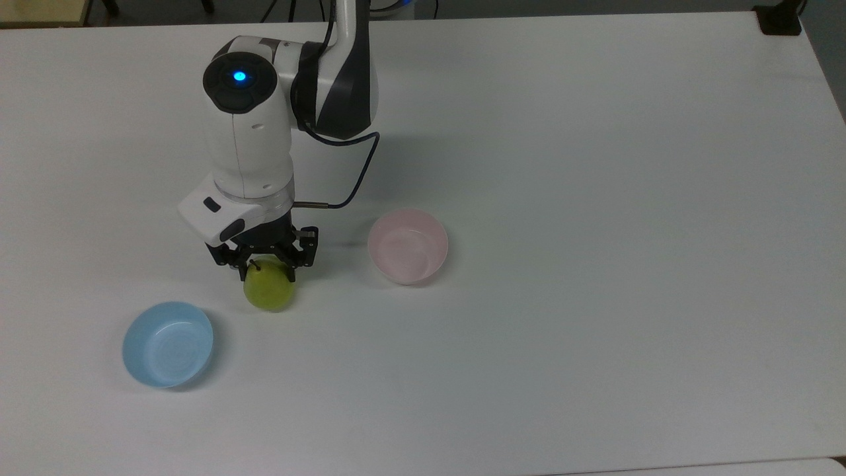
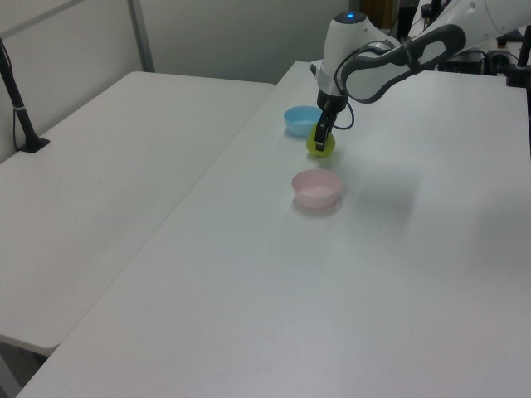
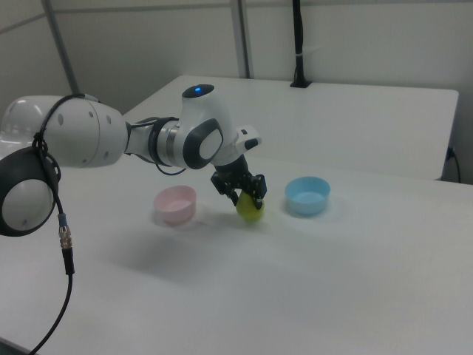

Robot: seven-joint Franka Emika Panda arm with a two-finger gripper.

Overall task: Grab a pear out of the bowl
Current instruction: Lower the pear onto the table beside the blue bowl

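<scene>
The yellow-green pear [image 1: 269, 291] [image 2: 321, 146] [image 3: 250, 210] hangs low over the white table [image 1: 595, 198], between the two bowls. My gripper [image 1: 264, 266] [image 2: 319, 138] [image 3: 246, 195] points straight down, shut on the pear's upper part near its dark stem. The pale pink bowl [image 1: 408, 246] [image 2: 316, 188] [image 3: 175, 204] stands empty to the top view's right of the pear. Whether the pear's underside touches the table, I cannot tell.
A light blue bowl [image 1: 168, 344] [image 2: 300, 121] [image 3: 307, 195] sits empty toward the top view's lower left, close to the pear. My white arm [image 1: 251, 132] and its black cable [image 1: 357, 172] rise behind the gripper. A second table [image 2: 108, 166] adjoins on the left view's left.
</scene>
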